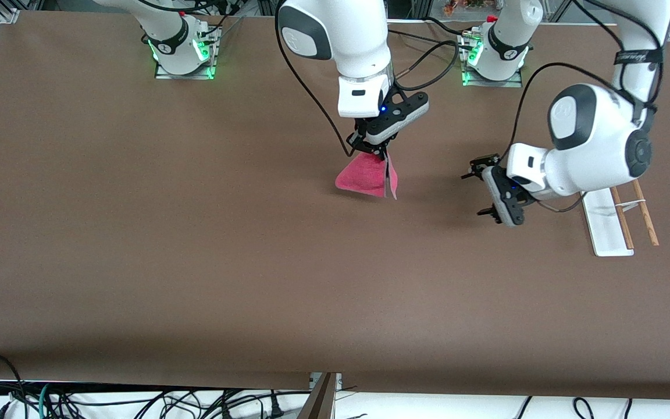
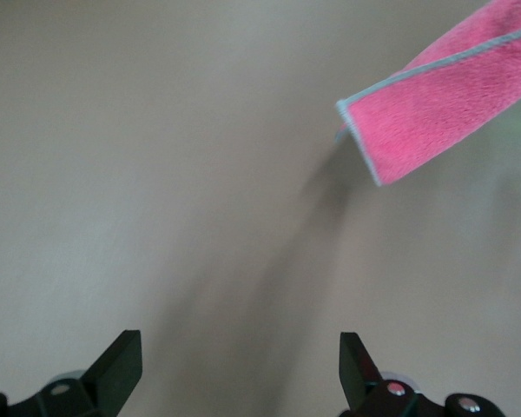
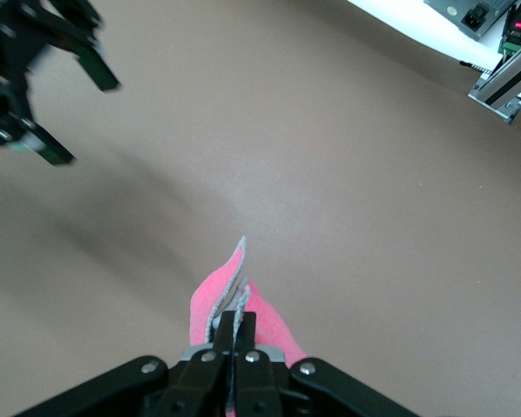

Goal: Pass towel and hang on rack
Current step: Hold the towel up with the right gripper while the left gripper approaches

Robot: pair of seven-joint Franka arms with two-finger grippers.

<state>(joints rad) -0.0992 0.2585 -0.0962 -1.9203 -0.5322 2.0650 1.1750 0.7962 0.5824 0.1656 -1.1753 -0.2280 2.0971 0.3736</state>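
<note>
Pink towel (image 1: 363, 176) x1 in right gripper (image 1: 377, 152) fingers; left gripper (image 1: 480, 194) fingers apart; rack (image 1: 607, 224) x1.

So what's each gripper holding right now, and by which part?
The right gripper pinches the towel by its bunched top edge; the left gripper is open, holding nothing.

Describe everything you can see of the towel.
The towel is a small pink-red cloth with thin grey edging, soft and fuzzy-looking. It hangs folded from one pinched spot, shut between the fingers of the right gripper over the middle of the table, its lower edge drooping well above the surface. Nothing else touches it. The left gripper, fingers open, points toward it from the rack's end of the table without reaching it.
</note>
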